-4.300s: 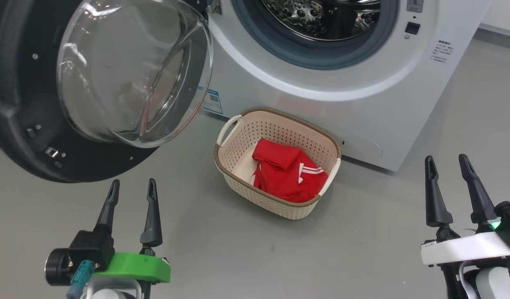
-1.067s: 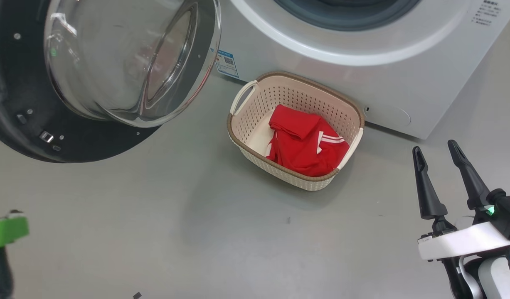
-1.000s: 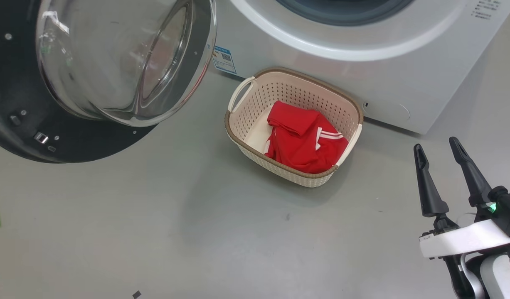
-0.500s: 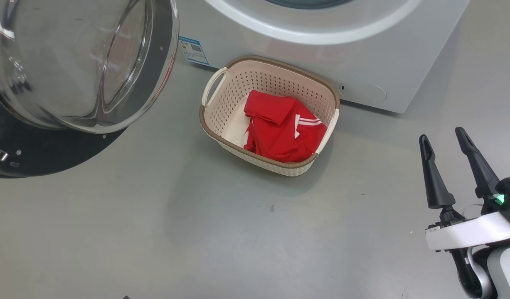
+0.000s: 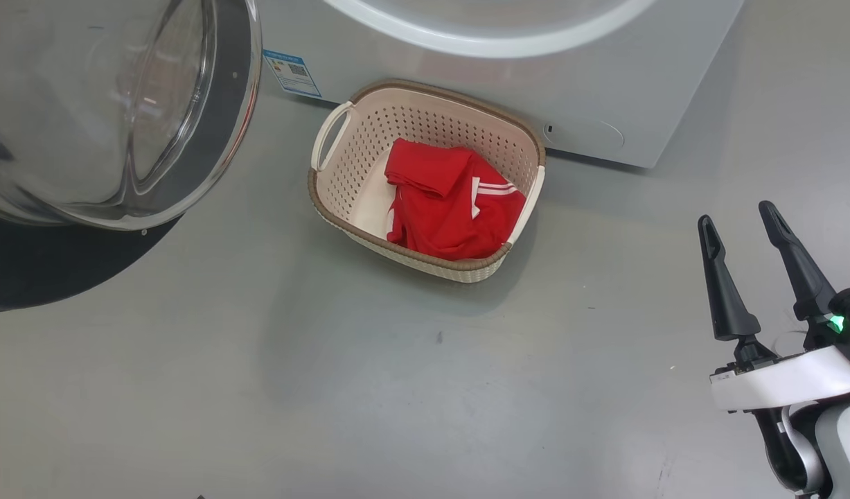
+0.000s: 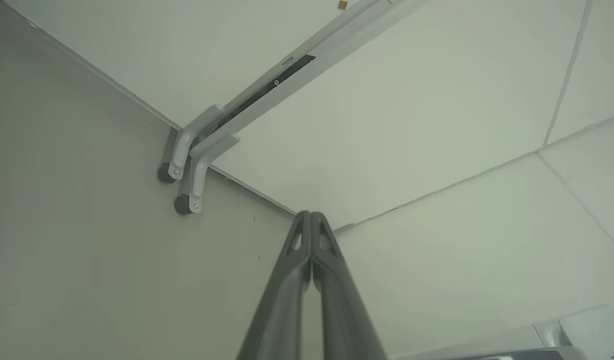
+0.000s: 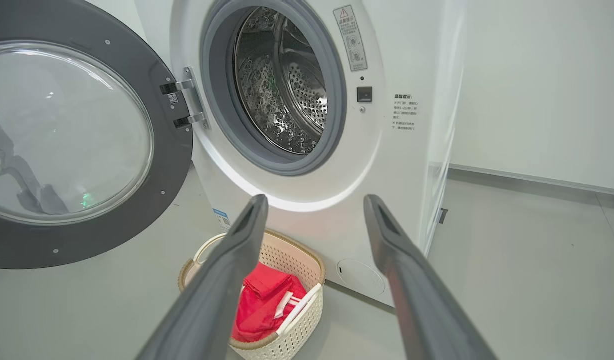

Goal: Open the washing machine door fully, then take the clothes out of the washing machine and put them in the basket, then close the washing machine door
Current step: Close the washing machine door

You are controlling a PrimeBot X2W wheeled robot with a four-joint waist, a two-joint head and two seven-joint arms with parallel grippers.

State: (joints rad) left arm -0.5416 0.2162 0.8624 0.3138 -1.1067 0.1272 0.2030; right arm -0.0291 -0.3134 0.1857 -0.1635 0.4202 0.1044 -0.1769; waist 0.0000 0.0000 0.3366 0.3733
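Since the earlier frames the head camera has swung, so machine and basket sit higher and further left in its view. The left gripper point(image 6: 311, 215), once spread at that view's lower left, now has its fingers pressed together on nothing and points about level toward the foot of a pale wall.

Straight ahead of the right gripper point(image 5: 735, 215) stands the washing machine point(image 7: 387, 165), its steel drum point(image 7: 286, 90) showing no red in the part that can be seen. Ahead and to that gripper's left hangs the washing machine door point(image 7: 71, 135), swung wide on its hinges, which leaves the mouth free for reaching in.

Ahead of and below the fingers, the basket point(image 5: 411, 128) sits on the floor just at the machine's foot, probably so garments travel only a short way down. The clothes point(image 5: 445, 208) lie bunched inside it, against its side nearer the right gripper.

The right gripper is empty, fingers spread, well apart from the basket. Unloading looks done, so closing the door seems to be what remains. The left gripper's clenched fingers would make a firm, blunt pusher for that.
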